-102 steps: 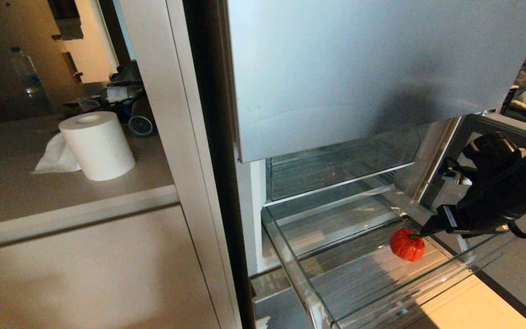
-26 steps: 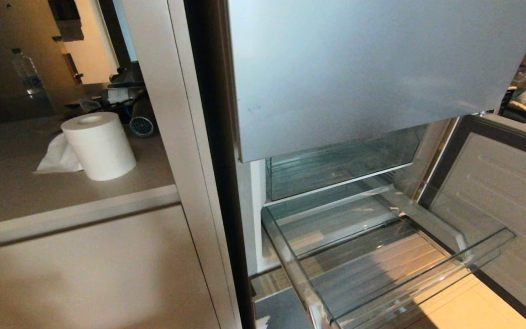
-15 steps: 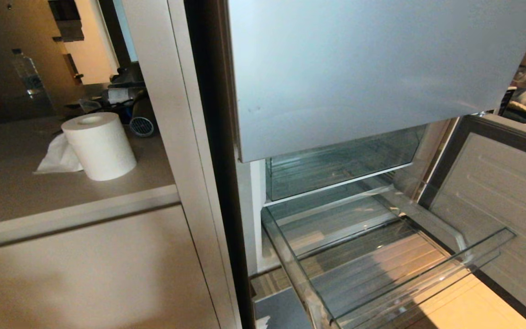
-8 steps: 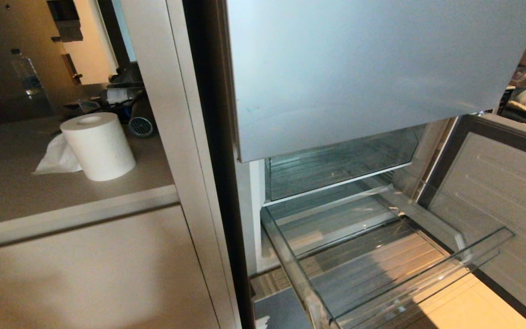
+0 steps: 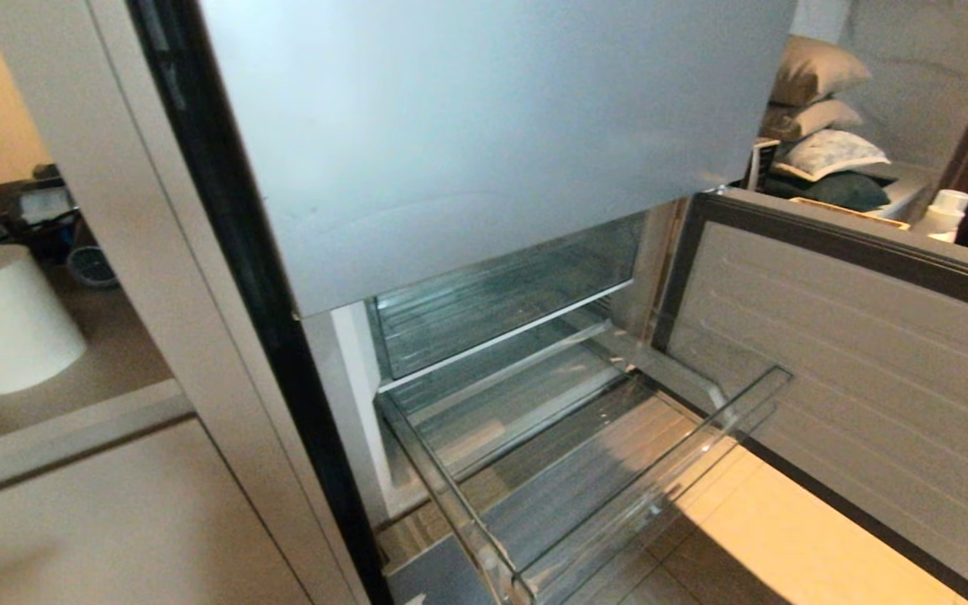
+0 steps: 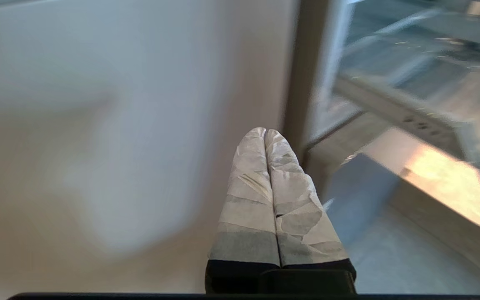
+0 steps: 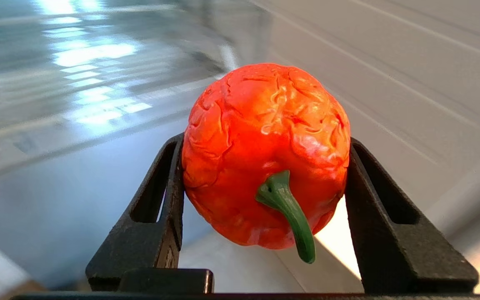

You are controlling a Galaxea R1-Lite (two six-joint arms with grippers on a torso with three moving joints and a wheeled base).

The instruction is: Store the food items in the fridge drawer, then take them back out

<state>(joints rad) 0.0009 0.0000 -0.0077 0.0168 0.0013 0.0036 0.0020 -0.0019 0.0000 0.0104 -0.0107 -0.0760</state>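
The red pepper [image 7: 265,154] is held between the two black fingers [image 7: 156,225] of the right gripper [image 7: 265,166] — one finger is pressed against each side of it, and its green stem [image 7: 288,212] is turned toward the wrist camera. The pepper is seen only in the right wrist view; neither arm is seen in the head view. In the head view the clear fridge drawer [image 5: 644,496] is pulled out below the silver-blue fridge front panel [image 5: 484,134], and nothing is seen lying in it. The lower fridge door [image 5: 854,378] is swung open at the right side. A white paper roll [image 5: 5,323] is standing on the counter [image 5: 72,420] at the left. The left gripper [image 6: 265,133] is closed — its taped fingertips are pressed together, pointing toward a pale cabinet panel [image 6: 98,125] beside the fridge edge
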